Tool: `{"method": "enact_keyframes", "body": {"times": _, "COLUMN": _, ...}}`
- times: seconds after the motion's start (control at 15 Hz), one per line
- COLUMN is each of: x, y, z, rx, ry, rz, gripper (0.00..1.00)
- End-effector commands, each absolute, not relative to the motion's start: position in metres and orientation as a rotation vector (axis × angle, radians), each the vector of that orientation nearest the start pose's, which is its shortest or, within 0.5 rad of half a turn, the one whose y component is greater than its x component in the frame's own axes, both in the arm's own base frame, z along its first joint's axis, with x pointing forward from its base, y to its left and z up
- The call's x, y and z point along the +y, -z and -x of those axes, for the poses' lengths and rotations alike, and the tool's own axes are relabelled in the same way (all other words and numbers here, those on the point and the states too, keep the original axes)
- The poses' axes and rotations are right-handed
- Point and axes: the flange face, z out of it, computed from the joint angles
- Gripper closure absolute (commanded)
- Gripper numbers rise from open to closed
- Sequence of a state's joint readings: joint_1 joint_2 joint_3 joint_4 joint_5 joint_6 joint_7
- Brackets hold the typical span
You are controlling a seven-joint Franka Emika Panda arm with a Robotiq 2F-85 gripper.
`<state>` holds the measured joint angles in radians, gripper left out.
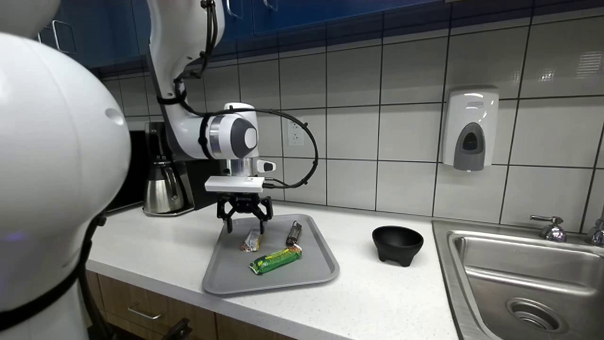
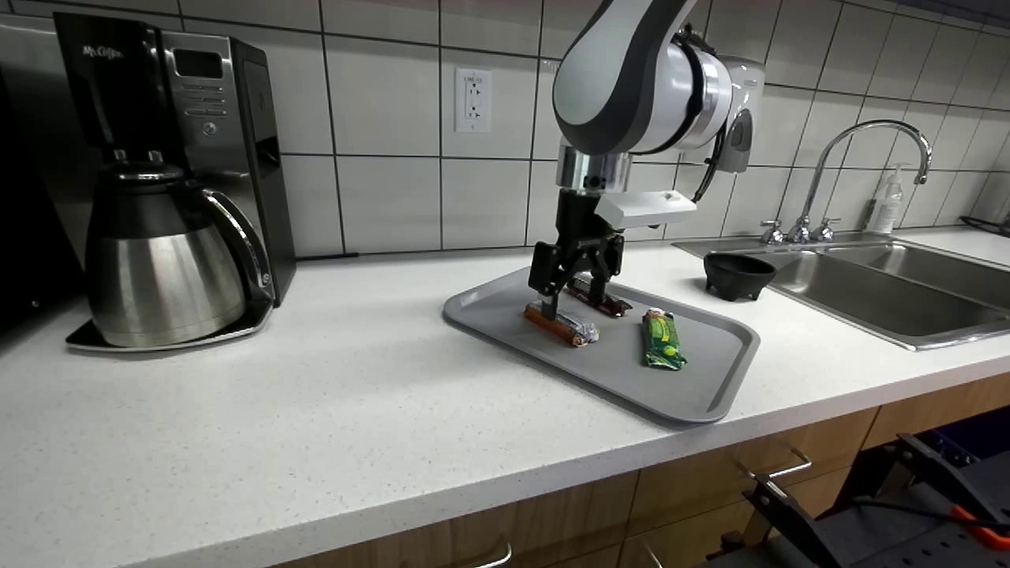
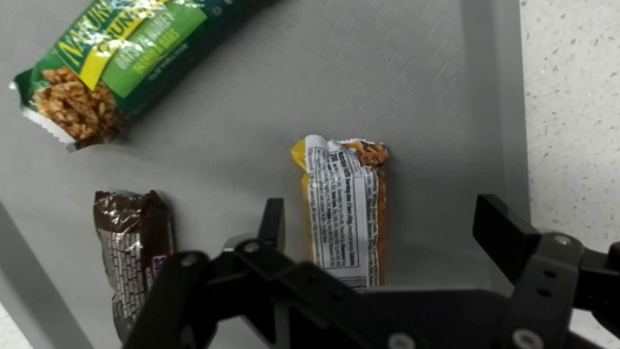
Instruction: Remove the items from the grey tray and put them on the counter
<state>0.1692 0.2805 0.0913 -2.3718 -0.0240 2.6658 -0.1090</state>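
The grey tray [image 1: 226, 283] lies on the white counter [image 1: 382, 302] and holds three wrapped bars. The orange-and-white bar [image 1: 251, 240] lies between the fingers in the wrist view [image 3: 343, 208], closer to the left finger; its lower end is hidden by the gripper. The green bar [image 1: 276, 259] lies apart from it, at the upper left of the wrist view [image 3: 131, 58]. The dark brown bar [image 1: 294, 233] lies at the lower left of the wrist view [image 3: 128, 247], partly hidden by the gripper. My gripper [image 1: 246, 230] is open and points down over the orange-and-white bar, fingers apart from it.
A black bowl [image 1: 398, 243] stands on the counter between the tray and the steel sink [image 1: 446, 274]. A coffee maker with a steel carafe [image 2: 166, 268] stands on the tray's other side. The tiled wall [image 2: 394, 205] rises behind. The counter's front edge [image 2: 473, 489] has drawers below it.
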Motion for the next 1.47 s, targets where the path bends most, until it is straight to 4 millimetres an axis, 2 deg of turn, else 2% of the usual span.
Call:
{"method": "enact_keyframes", "body": {"times": 0.0, "x": 0.134, "y": -0.201, "z": -0.506, "rx": -0.579, "ry": 0.013, "rz": 3.09, "gripper": 0.0}}
{"method": "enact_keyframes", "body": {"times": 0.6, "x": 0.135, "y": -0.183, "z": -0.526, "rx": -0.53, "ry": -0.005, "rz": 3.104, "gripper": 0.0}}
{"method": "enact_keyframes", "body": {"times": 0.67, "x": 0.135, "y": -0.182, "z": -0.528, "rx": -0.519, "ry": 0.0, "rz": 3.103, "gripper": 0.25}}
{"method": "enact_keyframes", "body": {"times": 0.73, "x": 0.136, "y": -0.181, "z": -0.528, "rx": -0.52, "ry": -0.001, "rz": 3.101, "gripper": 0.27}}
{"method": "enact_keyframes", "body": {"times": 1.2, "x": 0.136, "y": -0.184, "z": -0.533, "rx": -0.501, "ry": 0.014, "rz": 3.105, "gripper": 0.81}}
{"method": "enact_keyframes", "body": {"times": 1.4, "x": 0.135, "y": -0.191, "z": -0.532, "rx": -0.493, "ry": 0.031, "rz": 3.103, "gripper": 0.82}}
